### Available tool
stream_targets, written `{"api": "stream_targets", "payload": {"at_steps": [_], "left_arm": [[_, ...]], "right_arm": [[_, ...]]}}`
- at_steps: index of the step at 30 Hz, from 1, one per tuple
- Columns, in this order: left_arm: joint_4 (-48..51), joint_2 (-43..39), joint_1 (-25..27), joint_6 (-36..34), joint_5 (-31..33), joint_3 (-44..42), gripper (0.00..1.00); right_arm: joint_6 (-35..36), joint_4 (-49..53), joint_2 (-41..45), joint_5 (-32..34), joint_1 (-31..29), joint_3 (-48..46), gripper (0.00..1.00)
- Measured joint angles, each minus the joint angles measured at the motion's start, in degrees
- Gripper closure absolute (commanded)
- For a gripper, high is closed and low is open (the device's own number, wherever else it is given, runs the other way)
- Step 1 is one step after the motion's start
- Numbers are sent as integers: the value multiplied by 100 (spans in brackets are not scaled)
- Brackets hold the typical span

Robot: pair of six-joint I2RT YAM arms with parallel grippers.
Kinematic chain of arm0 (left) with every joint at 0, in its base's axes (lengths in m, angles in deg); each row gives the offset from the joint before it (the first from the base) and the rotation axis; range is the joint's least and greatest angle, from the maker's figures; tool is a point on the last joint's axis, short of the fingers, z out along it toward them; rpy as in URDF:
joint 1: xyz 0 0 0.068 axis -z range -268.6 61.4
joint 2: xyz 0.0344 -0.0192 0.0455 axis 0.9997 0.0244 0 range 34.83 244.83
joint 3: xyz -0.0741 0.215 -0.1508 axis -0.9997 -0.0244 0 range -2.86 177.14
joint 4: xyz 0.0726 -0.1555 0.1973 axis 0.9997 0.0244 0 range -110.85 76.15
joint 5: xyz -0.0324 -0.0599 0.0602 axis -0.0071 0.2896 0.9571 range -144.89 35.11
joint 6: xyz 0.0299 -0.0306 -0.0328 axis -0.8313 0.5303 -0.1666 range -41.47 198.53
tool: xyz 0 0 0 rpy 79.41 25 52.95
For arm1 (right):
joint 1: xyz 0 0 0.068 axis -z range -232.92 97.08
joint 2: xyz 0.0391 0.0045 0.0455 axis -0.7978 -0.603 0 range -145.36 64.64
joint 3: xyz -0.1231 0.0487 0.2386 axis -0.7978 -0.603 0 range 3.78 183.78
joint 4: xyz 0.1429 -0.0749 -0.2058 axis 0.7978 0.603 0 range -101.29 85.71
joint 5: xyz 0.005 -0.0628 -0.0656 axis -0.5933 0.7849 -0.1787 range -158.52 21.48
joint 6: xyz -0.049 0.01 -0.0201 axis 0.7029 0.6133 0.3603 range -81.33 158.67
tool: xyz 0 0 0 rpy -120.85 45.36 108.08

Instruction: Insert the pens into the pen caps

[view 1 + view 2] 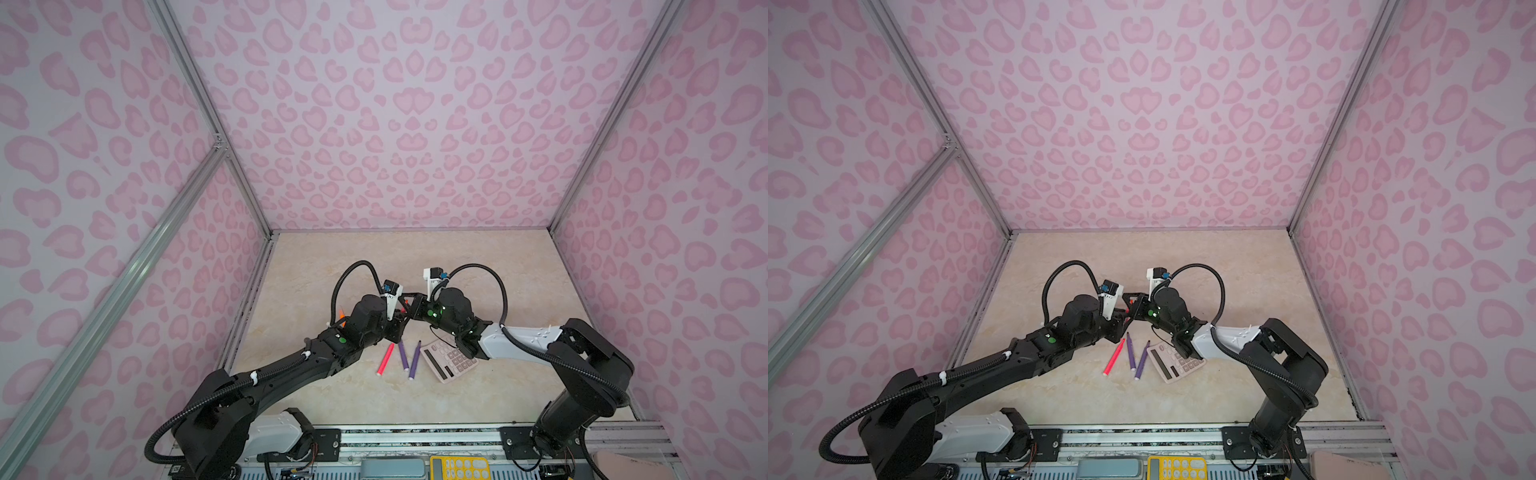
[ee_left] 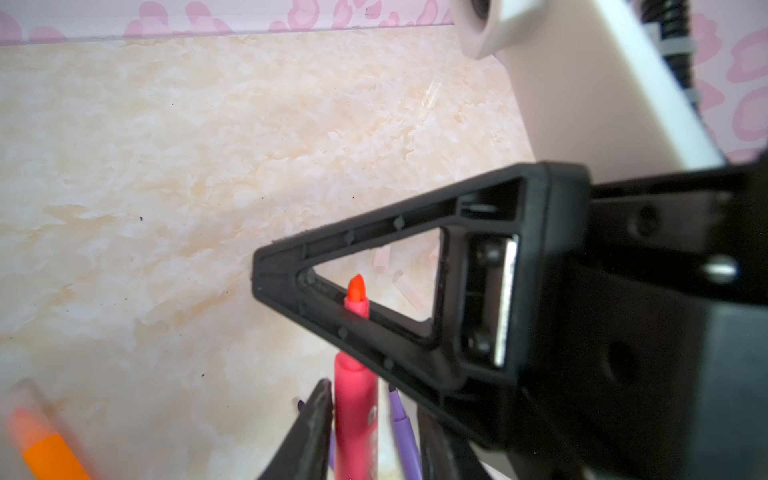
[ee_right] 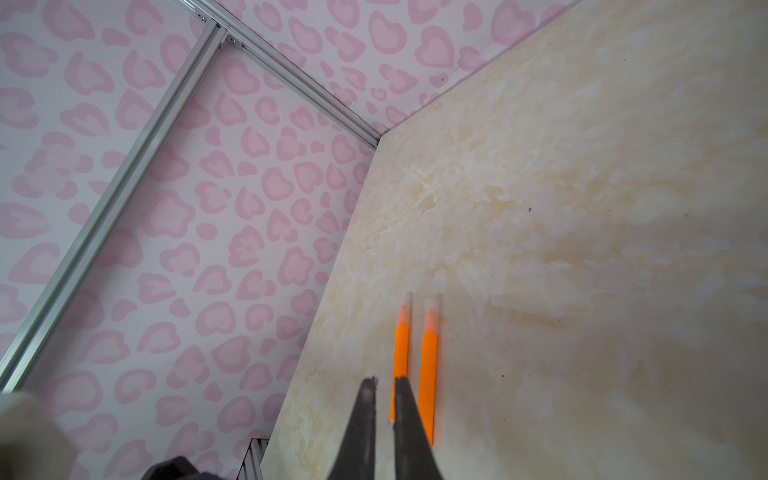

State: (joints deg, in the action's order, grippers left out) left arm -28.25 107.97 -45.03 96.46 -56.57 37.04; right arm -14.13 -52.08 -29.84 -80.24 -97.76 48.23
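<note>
black arms (image 1: pixel 274 376), marbled tabletop (image 1: pixel 332 270), pink-spotted walls (image 1: pixel 415 124)

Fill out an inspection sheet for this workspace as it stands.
Surface: beige marbled tabletop, a few dark specks.
Job's things: two orange pens side by side, tips under clear caps; one pink-red pen and two purple pens lying loose; loose caps on the table.
Clutter: pink calculator, partly under the right arm.
Grippers: left gripper open around a second pink-red pen, tip bare; right gripper shut on the same pen.
Cables: black hoses loop above both wrists, clear of the pens.
Surroundings: pink patterned walls, aluminium frame.
</note>
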Motion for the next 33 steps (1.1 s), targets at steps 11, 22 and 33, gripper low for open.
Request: {"api": "stream_targets", "payload": {"at_steps": [11,22,33], "left_arm": [[-46,195,4,0,-92,131,72],[-90,203,0,48,-52,140,97],[-269,11,4,483,-238,72,97]], "right_arm": [[52,26,157,-26,31,-52,100],[94,20,238,4,0,-131,63],[590,940,1836,597,129,-544,29]]}}
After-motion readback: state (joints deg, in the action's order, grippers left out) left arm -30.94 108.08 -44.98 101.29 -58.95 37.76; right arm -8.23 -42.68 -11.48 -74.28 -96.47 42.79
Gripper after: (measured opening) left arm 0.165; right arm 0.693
